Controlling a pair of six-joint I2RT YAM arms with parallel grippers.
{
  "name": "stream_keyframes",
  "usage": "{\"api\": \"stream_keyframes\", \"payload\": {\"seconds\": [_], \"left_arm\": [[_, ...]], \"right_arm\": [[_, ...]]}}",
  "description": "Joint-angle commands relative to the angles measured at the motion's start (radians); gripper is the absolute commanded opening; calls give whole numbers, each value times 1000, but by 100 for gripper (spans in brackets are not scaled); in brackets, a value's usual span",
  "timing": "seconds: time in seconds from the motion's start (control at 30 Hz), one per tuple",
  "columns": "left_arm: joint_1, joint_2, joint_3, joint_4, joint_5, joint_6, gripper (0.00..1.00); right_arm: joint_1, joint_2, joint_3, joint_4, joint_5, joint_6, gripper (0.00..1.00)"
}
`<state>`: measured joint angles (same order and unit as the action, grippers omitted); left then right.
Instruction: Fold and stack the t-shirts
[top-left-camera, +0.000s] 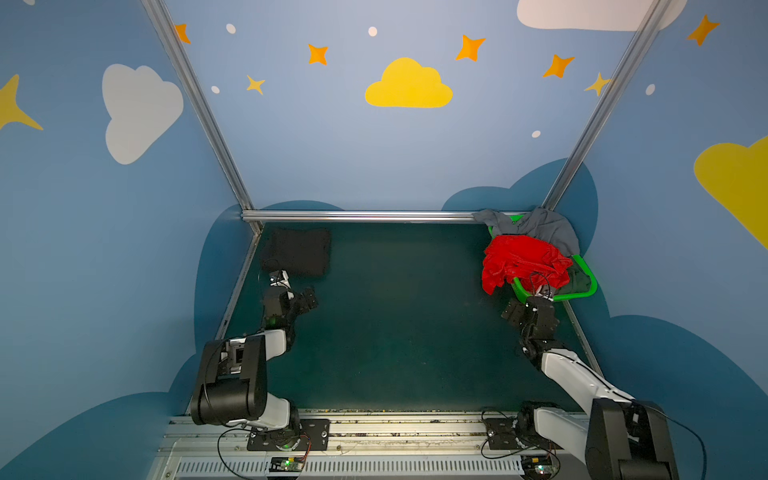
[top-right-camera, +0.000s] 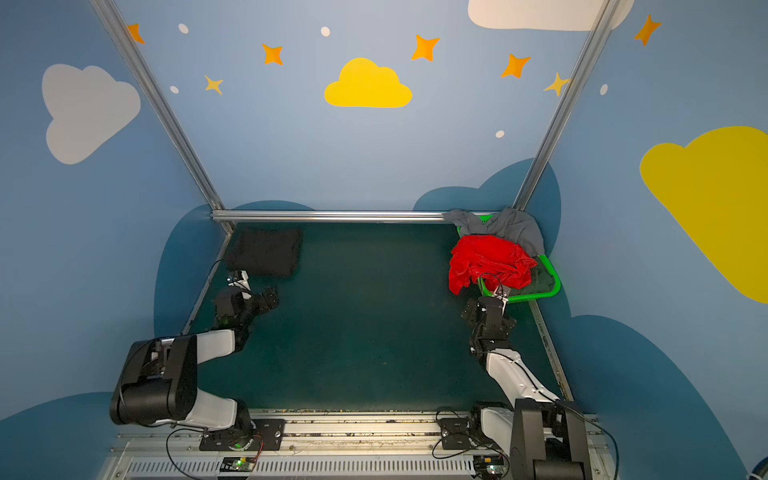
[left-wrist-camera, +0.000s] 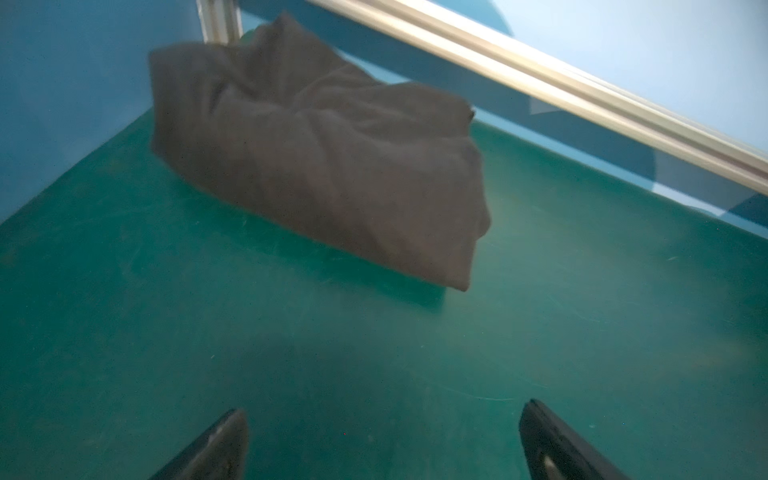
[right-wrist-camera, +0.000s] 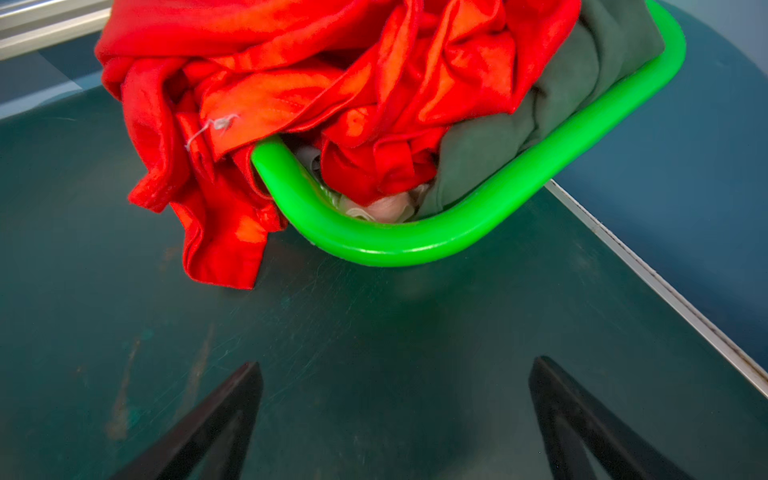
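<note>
One black shirt (top-left-camera: 297, 251) lies folded in the far left corner of the table (top-left-camera: 395, 332). The red shirt (top-left-camera: 515, 259), grey shirt (top-left-camera: 540, 226) and dark green shirt (right-wrist-camera: 519, 137) sit heaped in the basket (top-left-camera: 582, 293) at far right. The left gripper (left-wrist-camera: 384, 407) and right gripper (right-wrist-camera: 397, 363) stand wide open and empty — the right facing the basket. The risk: the red shirt drapes over the rim, so pulling it could drag out the basket or tangled neighbours.

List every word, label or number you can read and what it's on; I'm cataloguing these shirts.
None readable: black shirt, red shirt, grey shirt, dark green shirt and basket show no print.
The white scrap on the red shirt is too small to read.
The walls bear only painted shapes.
</note>
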<state>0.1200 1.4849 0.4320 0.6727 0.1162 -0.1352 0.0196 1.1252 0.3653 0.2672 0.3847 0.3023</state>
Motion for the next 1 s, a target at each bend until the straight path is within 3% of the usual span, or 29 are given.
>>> {"api": "stream_keyframes", "payload": {"seconds": [0.0,0.1,0.43,0.53,0.63,0.7,0.8,0.87,0.97], "left_arm": [[-25,69,-41,179,26,69,100],[-30,44,-15,87,6,58,100],[-54,44,-15,87,-40,71,100],[-56,44,-14,85,-43,69,100],[-57,44,-15,85,-44,71,100],[-58,44,-15,85,-46,72,100],[-58,43,-14,83,-47,72,100],[-59,43,-14,83,-48,73,100],[-59,43,-14,83,-49,72,100]], "right_arm": [[-9,39,-48,198,-41,-7,98],[-11,65,-47,243,-47,-10,98],[-19,253,-64,568,-54,-108,98],[-7,274,-28,528,-232,-207,98],[1,441,-42,775,-325,-268,98],[5,365,37,491,-349,-280,98],[11,425,1,664,-339,-281,98],[10,374,44,494,-344,-283,98],[12,405,17,598,-337,-279,98]]}}
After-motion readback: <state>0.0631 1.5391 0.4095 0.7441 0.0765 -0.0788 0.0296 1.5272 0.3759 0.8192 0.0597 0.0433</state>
